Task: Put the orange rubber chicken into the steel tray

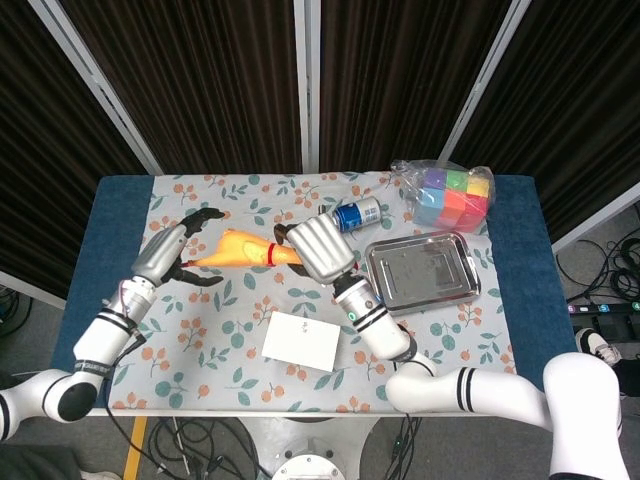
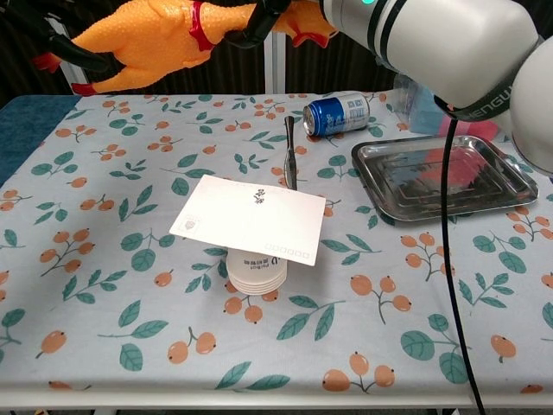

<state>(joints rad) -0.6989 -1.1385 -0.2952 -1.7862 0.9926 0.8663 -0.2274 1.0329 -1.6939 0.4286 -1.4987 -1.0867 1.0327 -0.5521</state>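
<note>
The chicken [image 1: 243, 250] is orange, with a red band at its neck and red feet; the tablecloth [image 2: 112, 259] is pale with orange berries and green leaves, over a dark blue table [image 1: 115, 200]; the tray [image 2: 445, 177] is shiny steel; the can [image 2: 337, 114] is blue with a silver end; the card [image 2: 251, 219] and cups [image 2: 257, 271] are white; the bagged blocks [image 1: 452, 194] are purple, green, yellow, blue, orange and red; both hands, left hand [image 1: 170, 255] and right hand [image 1: 318, 250], are silver with black fingers.

Right hand [image 1: 318, 250]: we grip the orange rubber chicken [image 1: 245, 249] at its neck end, arm stretched across our front.
Left hand [image 1: 172, 256]: raised, dark fingers [image 1: 205, 215] spread and curved around the chicken's leg end.
</note>
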